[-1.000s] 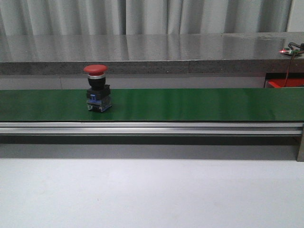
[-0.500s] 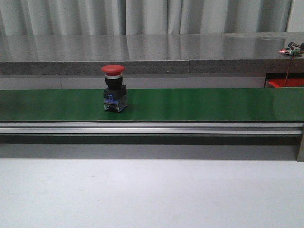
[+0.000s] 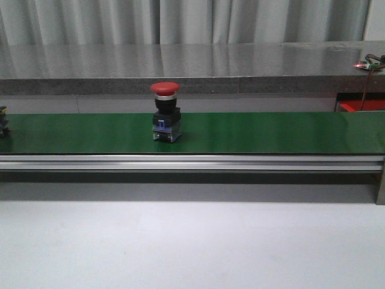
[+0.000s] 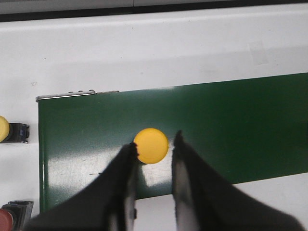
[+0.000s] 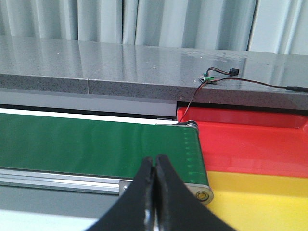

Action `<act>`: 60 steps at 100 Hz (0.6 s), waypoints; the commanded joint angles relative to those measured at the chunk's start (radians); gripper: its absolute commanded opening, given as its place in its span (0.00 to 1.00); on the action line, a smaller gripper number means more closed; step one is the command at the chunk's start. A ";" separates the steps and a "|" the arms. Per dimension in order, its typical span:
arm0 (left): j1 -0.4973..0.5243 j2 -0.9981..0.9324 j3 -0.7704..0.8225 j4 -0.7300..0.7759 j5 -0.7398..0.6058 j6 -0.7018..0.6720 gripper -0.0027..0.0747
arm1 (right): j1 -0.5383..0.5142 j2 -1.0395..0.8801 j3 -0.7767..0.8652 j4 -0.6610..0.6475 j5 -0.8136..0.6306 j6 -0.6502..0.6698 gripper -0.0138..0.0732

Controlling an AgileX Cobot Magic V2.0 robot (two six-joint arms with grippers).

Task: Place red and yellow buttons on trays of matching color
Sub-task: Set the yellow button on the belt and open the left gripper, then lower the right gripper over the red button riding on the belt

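A red button point(image 3: 165, 112) with a black and blue base stands upright on the green belt point(image 3: 271, 132), left of the middle. In the left wrist view a yellow button point(image 4: 151, 146) sits on the belt point(image 4: 231, 125) near its end, and my left gripper point(image 4: 155, 143) is well above it, closing on nothing. In that view one finger overlaps the cap's edge and a gap shows at the other. My right gripper point(image 5: 155, 162) is shut and empty, above the belt's other end beside the red tray point(image 5: 250, 144) and the yellow tray point(image 5: 260, 202). Neither gripper shows in the front view.
A dark button body point(image 3: 3, 120) peeks in at the belt's left edge. Off the belt lie a spare yellow button point(image 4: 4, 129) and a red one point(image 4: 6, 219). A grey stone ledge point(image 3: 192, 66) runs behind the belt, and a wired board point(image 5: 209, 77) sits on it.
The red button has travelled to the right along the belt. A dark button body has come into view at the belt's left edge.
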 commanded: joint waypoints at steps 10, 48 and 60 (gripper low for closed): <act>-0.006 -0.146 0.062 -0.046 -0.073 -0.010 0.01 | -0.003 -0.019 -0.019 -0.002 -0.073 -0.004 0.08; -0.006 -0.377 0.318 -0.059 -0.214 -0.010 0.01 | -0.003 -0.019 -0.019 -0.002 -0.105 -0.004 0.08; -0.006 -0.451 0.417 -0.059 -0.261 -0.008 0.01 | -0.003 -0.018 -0.031 0.016 -0.110 -0.004 0.08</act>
